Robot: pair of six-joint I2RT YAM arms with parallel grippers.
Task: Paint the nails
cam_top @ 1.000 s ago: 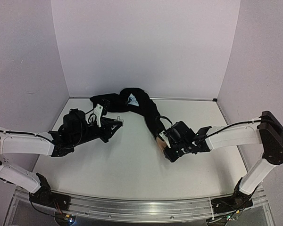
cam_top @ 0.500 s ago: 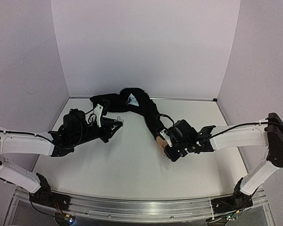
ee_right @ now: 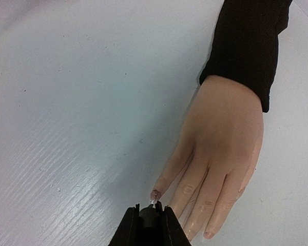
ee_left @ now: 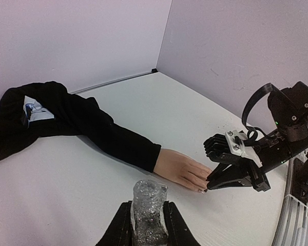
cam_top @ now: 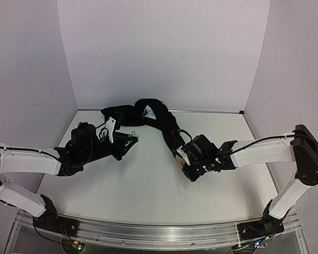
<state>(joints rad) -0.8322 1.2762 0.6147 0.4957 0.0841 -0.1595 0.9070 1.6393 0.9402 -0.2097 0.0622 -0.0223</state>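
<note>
right gripper [ee_right: 150, 221] holding brush [ee_right: 152, 205] at glittered nail [ee_right: 155, 195], hidden overhead

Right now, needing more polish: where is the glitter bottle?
In the left wrist view, bottom centre: the bottle sits clamped in the jaws of the left gripper, left of the mannequin hand.

Pale lilac walls [cam_top: 164, 53], white table [cam_top: 140, 193].

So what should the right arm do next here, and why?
Probably shift the right gripper sideways to the neighbouring finger: the outermost nail at the tip of its brush already looks glittery, while a pale nail further along looks bare.
</note>
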